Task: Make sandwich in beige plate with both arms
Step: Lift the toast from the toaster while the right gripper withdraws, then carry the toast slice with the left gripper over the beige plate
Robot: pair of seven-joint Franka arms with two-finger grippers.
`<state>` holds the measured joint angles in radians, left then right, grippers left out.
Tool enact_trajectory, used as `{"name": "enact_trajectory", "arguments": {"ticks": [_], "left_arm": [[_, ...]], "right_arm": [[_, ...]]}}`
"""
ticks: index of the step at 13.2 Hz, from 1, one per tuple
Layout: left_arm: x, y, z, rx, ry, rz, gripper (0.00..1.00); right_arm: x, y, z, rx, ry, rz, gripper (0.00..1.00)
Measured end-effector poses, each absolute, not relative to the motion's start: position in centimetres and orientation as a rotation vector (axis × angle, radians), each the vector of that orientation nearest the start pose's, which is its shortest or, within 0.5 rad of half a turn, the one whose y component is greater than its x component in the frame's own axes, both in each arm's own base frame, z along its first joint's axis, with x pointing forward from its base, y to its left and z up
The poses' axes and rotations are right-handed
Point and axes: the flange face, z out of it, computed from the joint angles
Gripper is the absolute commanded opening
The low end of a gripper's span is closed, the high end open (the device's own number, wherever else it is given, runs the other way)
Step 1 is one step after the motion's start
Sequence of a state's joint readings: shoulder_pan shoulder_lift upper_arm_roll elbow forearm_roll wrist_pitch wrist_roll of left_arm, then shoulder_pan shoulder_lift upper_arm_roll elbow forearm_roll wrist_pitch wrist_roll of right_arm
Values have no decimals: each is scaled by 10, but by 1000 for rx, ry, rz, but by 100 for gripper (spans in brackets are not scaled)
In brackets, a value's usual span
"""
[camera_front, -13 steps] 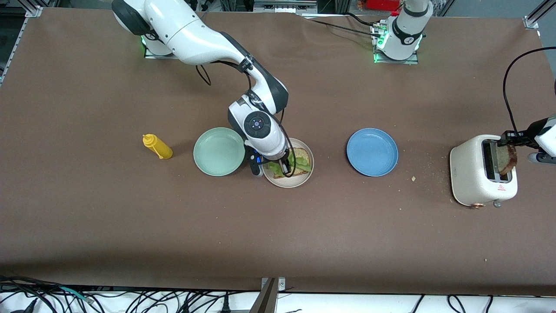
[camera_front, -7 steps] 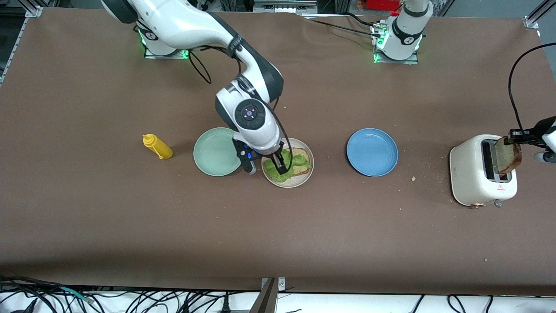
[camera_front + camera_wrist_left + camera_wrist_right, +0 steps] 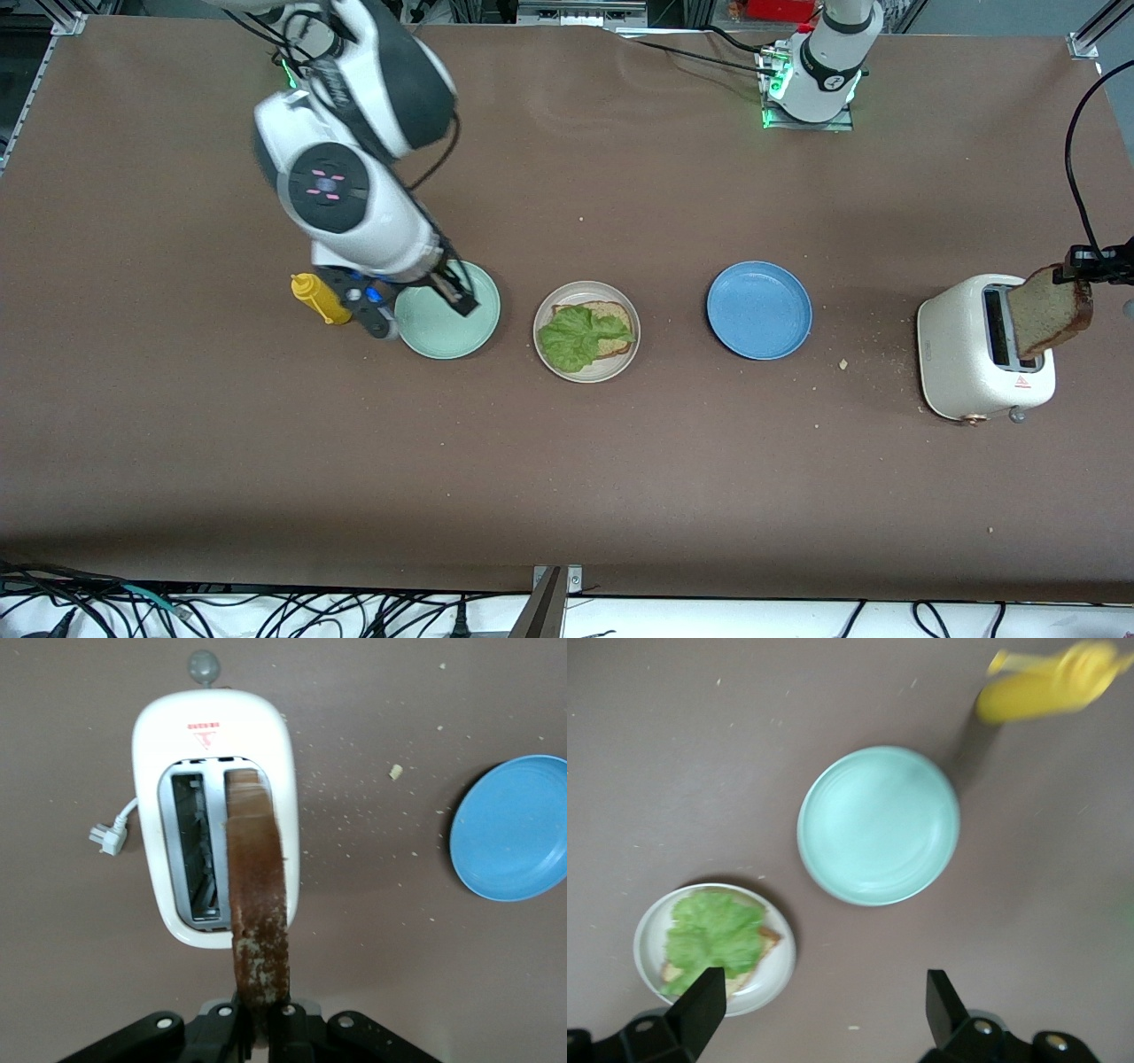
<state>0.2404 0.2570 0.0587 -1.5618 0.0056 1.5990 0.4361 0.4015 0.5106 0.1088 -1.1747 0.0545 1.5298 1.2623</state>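
Two slices are in play, and you have only one on the beige plate [image 3: 543, 347] so far.

Going left to right across the front view: a yellow bottle [image 3: 321, 299] stands toward the right arm's end of the table, just beside a mint plate [image 3: 447, 343]. The right gripper [image 3: 415, 310] hangs over that mint plate's edge, jaws spread wide and empty, as the right wrist view confirms. This arm is moving up and away from the beige plate.

Next comes the beige plate, holding a toast slice [image 3: 613, 312] with a lettuce leaf [image 3: 578, 337] laid on top; the leaf covers most of the bread and overhangs it toward the front camera. A blue plate [image 3: 759, 309] sits apart, empty.

At the left arm's end stands the toaster [image 3: 961, 354], crumbs scattered near it. The left gripper [image 3: 258, 1020] is clamped narrow on the top edge of a second slice [image 3: 1048, 311], which hangs over the toaster, its lower end level with the slot.

Risks, as judged from here:
- The grip is on one thin edge only; a fast swing could let the slice pivot or slip out.
- The lower corner may catch the slot rim if you travel sideways before lifting clear.
- The lettuce lies off-centre; a slice set squarely on the bread could push the leaf out.
- The route passes over the blue plate; an early release lands the slice on the wrong plate.
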Motion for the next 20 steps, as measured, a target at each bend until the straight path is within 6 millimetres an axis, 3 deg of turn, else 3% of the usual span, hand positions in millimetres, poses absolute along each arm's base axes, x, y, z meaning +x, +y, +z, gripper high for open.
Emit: {"name": "enact_trajectory", "arguments": {"ticks": [6, 8, 10, 12, 15, 17, 20], "left_arm": [[590, 131, 494, -3263, 232, 446, 0], [587, 119, 494, -3346, 191, 501, 0], [586, 99, 487, -3476, 181, 580, 0], [591, 74, 466, -3602, 190, 728, 0], [604, 27, 420, -3707, 259, 945, 0], [611, -13, 397, -3739, 332, 1057, 0], [616, -72, 363, -3790, 416, 1226, 0]], "right_arm": [[625, 136, 565, -3026, 808, 296, 100], [629, 75, 576, -3057, 694, 256, 100], [632, 27, 582, -3149, 506, 191, 100], [637, -3, 591, -3190, 314, 80, 99], [637, -44, 593, -3195, 231, -85, 100], [639, -55, 583, -3194, 236, -129, 100], [643, -55, 565, -3194, 231, -116, 100]]}}
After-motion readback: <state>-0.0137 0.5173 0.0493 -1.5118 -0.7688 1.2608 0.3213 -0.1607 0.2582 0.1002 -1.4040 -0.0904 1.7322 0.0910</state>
